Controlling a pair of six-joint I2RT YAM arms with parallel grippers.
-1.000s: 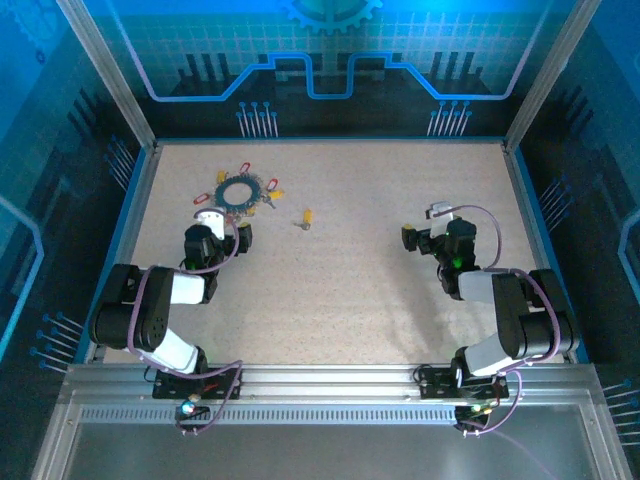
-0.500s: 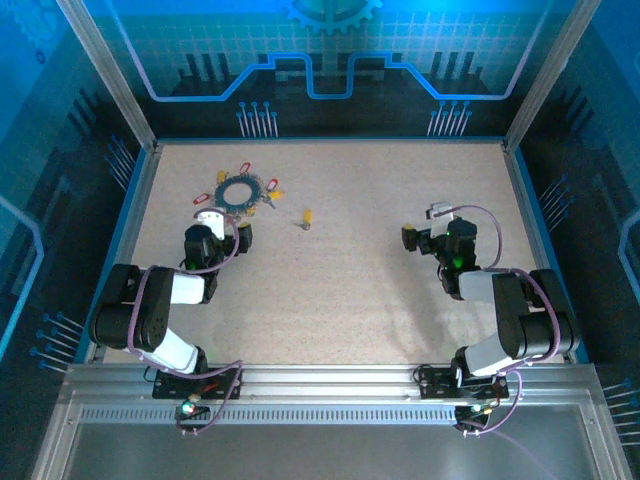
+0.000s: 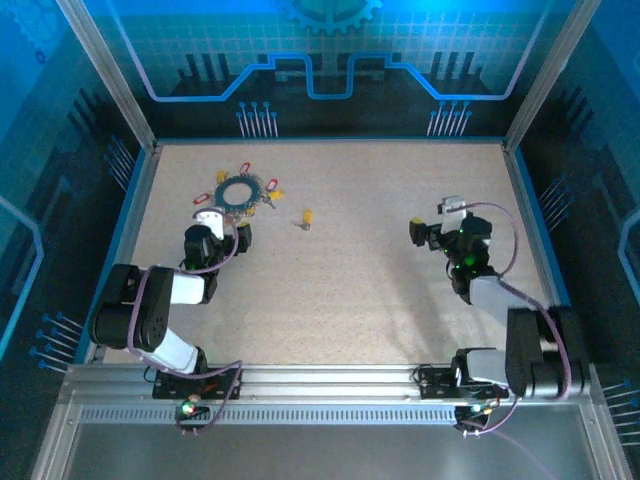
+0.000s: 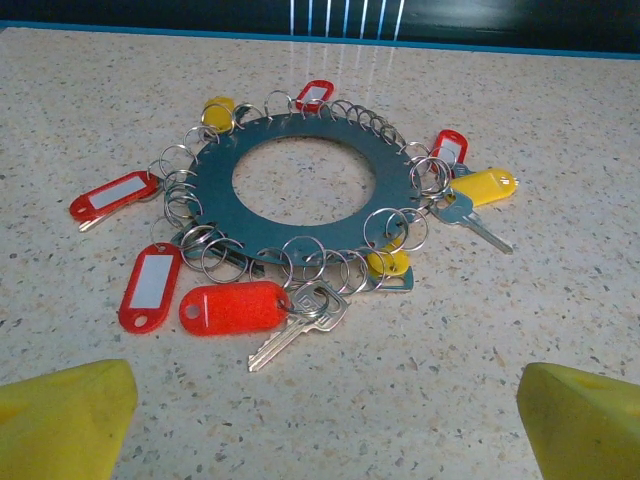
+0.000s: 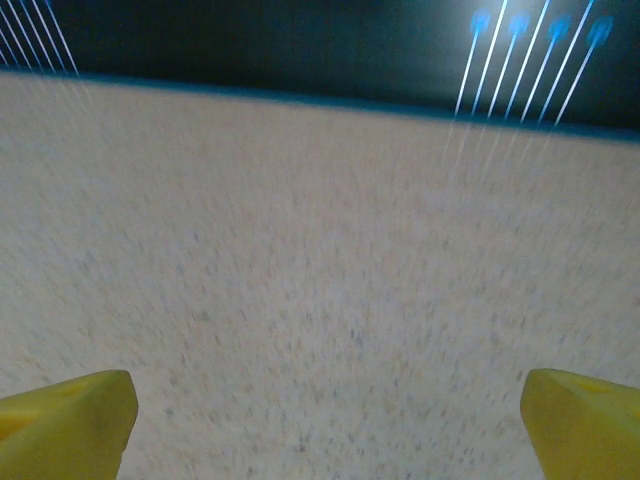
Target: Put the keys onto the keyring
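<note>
The keyring [image 4: 214, 180] is a dark grey flat ring lying on the table at the far left [image 3: 240, 192]. Small wire rings line its rim, and several keys with red [image 4: 235, 307] or yellow [image 4: 482, 186] heads hang from them. One yellow-headed key [image 3: 307, 217] lies loose to the ring's right. My left gripper [image 3: 225, 221] stands open just short of the keyring, its yellow fingertips [image 4: 62, 420] wide apart and empty. My right gripper [image 3: 432, 218] is open over bare table at the right, with nothing between its fingertips [image 5: 588, 422].
A raised blue rim [image 3: 325, 140] edges the speckled table [image 3: 350, 290] at the back and sides. The right wrist view is blurred and looks across bare table toward the dark back wall [image 5: 300, 40].
The right arm has swung a little to the right and raised its open gripper a little. The left arm, keyring and loose key have not moved.
</note>
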